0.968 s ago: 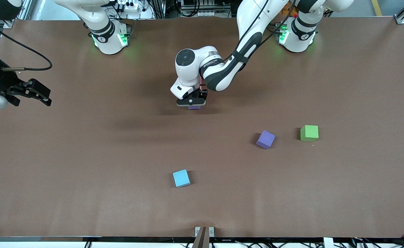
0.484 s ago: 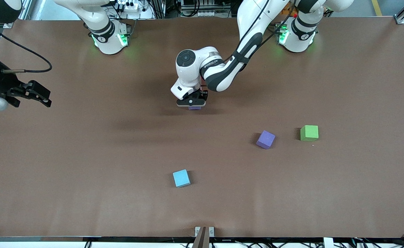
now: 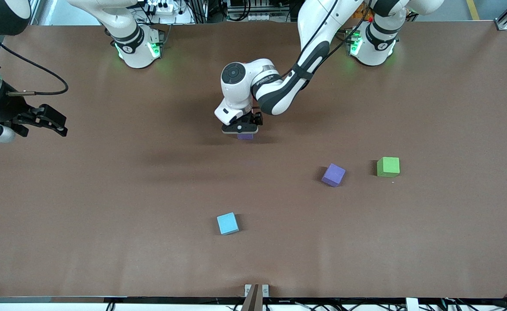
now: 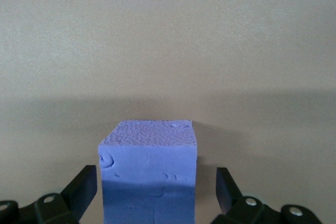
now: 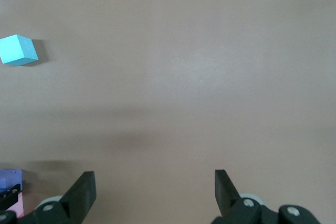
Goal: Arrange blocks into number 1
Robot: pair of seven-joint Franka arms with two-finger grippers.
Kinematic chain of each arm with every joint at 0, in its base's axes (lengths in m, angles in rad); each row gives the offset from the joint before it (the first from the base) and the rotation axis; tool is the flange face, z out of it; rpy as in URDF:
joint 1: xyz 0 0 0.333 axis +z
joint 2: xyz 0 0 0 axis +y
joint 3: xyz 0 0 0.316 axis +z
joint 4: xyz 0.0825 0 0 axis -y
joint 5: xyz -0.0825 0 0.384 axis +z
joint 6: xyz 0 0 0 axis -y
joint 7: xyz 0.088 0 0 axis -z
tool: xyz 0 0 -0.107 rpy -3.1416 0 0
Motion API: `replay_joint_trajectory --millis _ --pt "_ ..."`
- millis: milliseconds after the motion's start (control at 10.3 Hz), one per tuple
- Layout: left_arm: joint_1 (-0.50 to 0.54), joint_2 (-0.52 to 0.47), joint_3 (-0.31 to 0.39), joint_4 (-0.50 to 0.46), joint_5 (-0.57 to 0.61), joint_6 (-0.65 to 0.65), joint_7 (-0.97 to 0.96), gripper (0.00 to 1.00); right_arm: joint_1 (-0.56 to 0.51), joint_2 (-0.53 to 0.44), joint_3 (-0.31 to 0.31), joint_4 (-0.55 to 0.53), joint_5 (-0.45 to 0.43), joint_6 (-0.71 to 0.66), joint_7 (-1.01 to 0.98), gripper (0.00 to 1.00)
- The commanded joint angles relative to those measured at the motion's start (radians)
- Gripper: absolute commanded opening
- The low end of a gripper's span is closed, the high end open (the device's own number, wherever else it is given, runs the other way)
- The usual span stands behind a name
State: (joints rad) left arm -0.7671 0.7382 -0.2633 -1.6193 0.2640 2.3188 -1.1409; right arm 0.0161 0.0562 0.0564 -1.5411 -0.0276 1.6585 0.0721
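Purple block between parted fingers

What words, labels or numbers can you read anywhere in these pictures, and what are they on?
Left arm's white forearm: a line of dark lettering, too small to read.
Purple foam cube, sky-blue foam cube, green foam cube, brown table: no text.
Nothing else readable.

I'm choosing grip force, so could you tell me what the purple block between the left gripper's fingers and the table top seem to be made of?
Purple block: probably soft foam, matte; its top is pebbled and its side shows dents and creases. Table: a brown matte covering, perhaps paper or felt; hard to tell.
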Motion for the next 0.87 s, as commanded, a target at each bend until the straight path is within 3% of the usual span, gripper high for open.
replay_joint_trajectory --millis 0,774 --pt "0.014 -0.035 -0.007 0.012 0.012 -0.002 -0.040 1.00 -0.005 0.013 0.005 0.029 -0.005 -0.009 -0.012 1.00" --pt "0.342 -0.390 0.006 0.009 -0.042 -0.221 0.024 1.00 -0.007 0.011 0.003 0.030 -0.005 -0.017 -0.008 1.00"
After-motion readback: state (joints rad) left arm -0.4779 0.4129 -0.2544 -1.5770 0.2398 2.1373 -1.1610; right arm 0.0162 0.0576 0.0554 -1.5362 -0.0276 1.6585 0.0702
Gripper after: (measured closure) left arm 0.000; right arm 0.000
